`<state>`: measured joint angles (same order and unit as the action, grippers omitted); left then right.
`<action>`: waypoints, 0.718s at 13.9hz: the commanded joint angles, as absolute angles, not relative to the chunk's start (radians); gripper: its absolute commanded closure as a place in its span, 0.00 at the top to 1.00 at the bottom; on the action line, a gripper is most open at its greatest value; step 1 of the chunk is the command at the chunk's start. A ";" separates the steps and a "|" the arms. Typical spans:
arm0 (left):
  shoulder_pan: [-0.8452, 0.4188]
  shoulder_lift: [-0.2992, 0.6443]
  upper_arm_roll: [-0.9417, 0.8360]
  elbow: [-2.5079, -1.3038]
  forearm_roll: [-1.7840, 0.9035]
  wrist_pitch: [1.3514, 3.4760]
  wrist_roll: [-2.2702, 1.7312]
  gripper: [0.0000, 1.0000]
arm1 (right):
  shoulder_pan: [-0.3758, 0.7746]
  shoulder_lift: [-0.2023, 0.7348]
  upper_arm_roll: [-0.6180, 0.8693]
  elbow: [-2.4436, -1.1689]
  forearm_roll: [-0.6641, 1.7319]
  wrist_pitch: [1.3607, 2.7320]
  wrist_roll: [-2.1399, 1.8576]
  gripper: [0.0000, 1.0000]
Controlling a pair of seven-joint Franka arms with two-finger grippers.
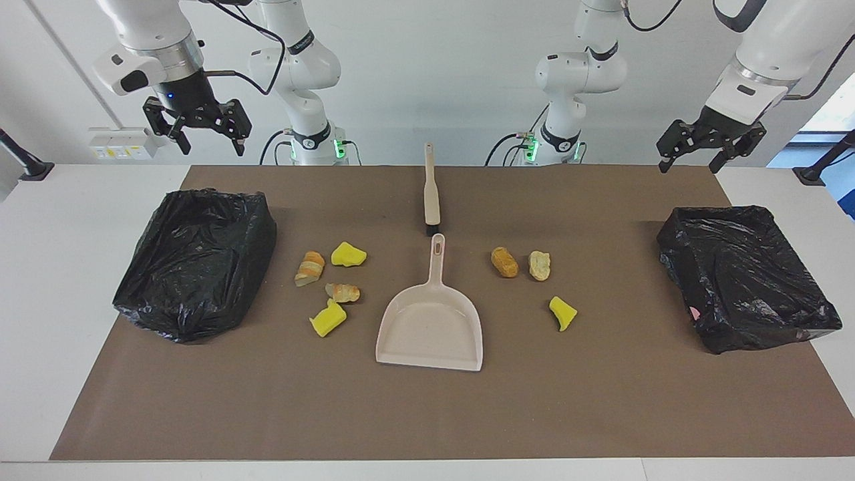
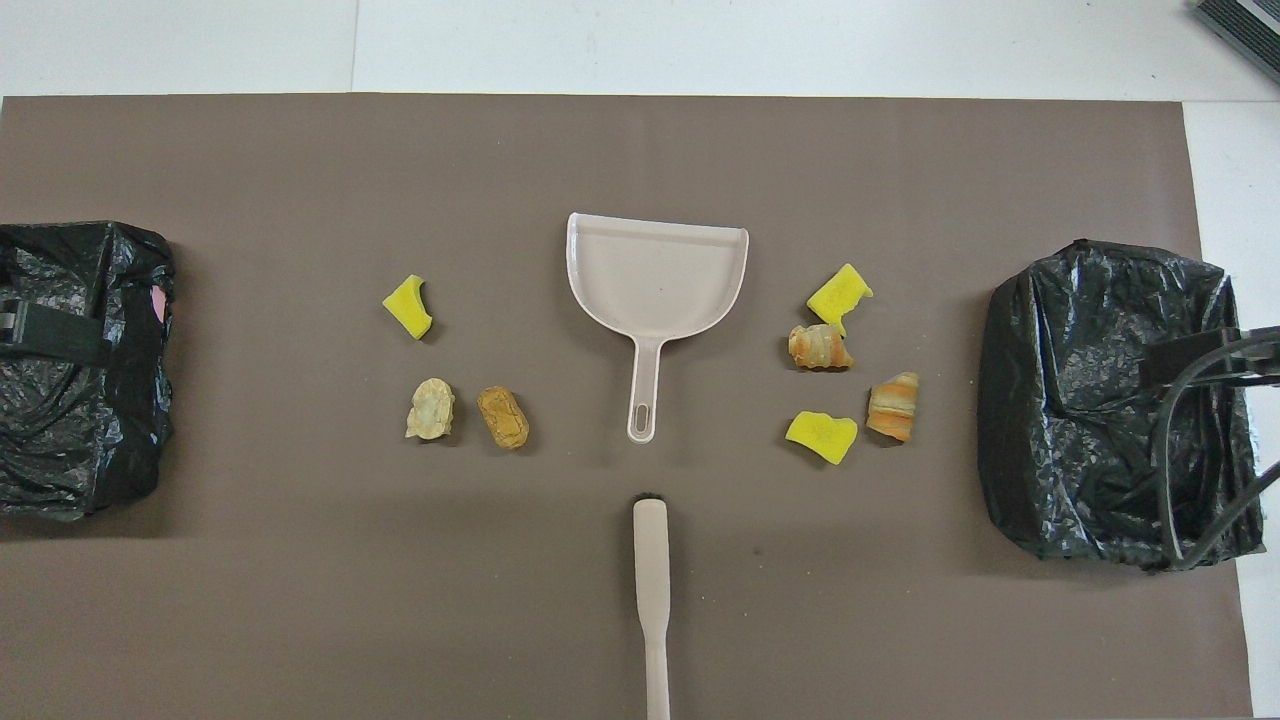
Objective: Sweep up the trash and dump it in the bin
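A brown mat covered most of the white table. Two bins lined with black bags sat on it: one bin at the right arm's end, at nine o'clock in the facing view, the other bin at the left arm's end, at three o'clock. Both arms hung raised and empty near their own ends. The right gripper was up at ten o'clock above the mat's robot-side edge, fingers spread. The left gripper was up at two o'clock, fingers likewise spread.

The beige dustpan lay flat at the mat's centre, handle pointing toward the robots at twelve o'clock. The brush lay in line with it, nearer the robots, its bristle end just short of the dustpan handle.

The trash lay on the mat in two groups beside the dustpan. Toward the right arm's end: a yellow sponge chunk, a striped bread piece, a second bread piece and another yellow chunk. Toward the left arm's end: a brown bread lump, a pale lump just beside it, and a yellow chunk farther from the robots.
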<state>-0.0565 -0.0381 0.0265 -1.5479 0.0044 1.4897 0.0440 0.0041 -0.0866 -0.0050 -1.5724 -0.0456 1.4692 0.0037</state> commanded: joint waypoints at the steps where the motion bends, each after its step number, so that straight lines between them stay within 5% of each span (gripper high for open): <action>1: -0.040 -0.043 0.017 -1.545 -0.006 1.491 0.054 1.00 | 0.003 -0.117 0.002 -1.601 -0.054 1.456 -0.012 1.00; 10: -0.046 -0.043 0.017 -1.545 -0.006 1.493 0.046 1.00 | -0.006 -0.124 0.002 -1.624 -0.043 1.465 -0.020 1.00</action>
